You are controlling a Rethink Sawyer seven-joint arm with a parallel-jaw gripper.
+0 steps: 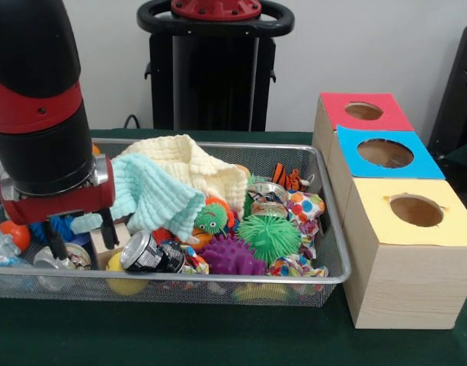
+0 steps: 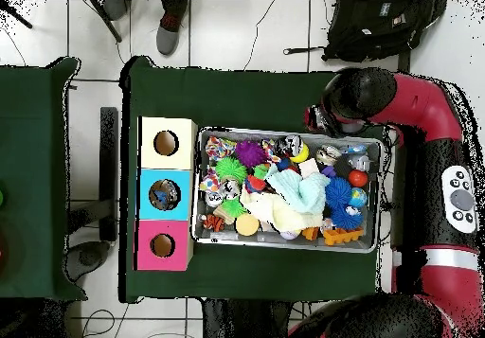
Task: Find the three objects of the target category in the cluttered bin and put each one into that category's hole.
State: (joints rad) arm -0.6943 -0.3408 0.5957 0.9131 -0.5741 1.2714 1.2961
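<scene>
Above the wire bin (image 1: 328,276), at its left end in the front view, the robot's gripper (image 1: 82,236) hovers over the toys. Two dark fingers (image 1: 110,227) hang apart with nothing between them, so it looks open. From the front, one finger appears just beside a small wooden block (image 1: 105,242), and the other appears close to a shiny can (image 1: 62,259).

Right next to them lies a black and silver can (image 1: 148,252) on its side. A mint green cloth (image 1: 153,197) and a cream cloth (image 1: 191,164) are piled in the middle. Toward the right are a green spiky ball (image 1: 270,236), a purple spiky ball (image 1: 227,256), a small green fuzzy toy (image 1: 211,218) and some spotty cloth (image 1: 305,207).

Beside the bin, on the green desk (image 1: 180,335), stand three wooden boxes touching in a row. Each has a round hole on top: a yellow box (image 1: 412,252) in front, a blue box (image 1: 382,156) in the middle, and a red box (image 1: 359,114) at the back.
</scene>
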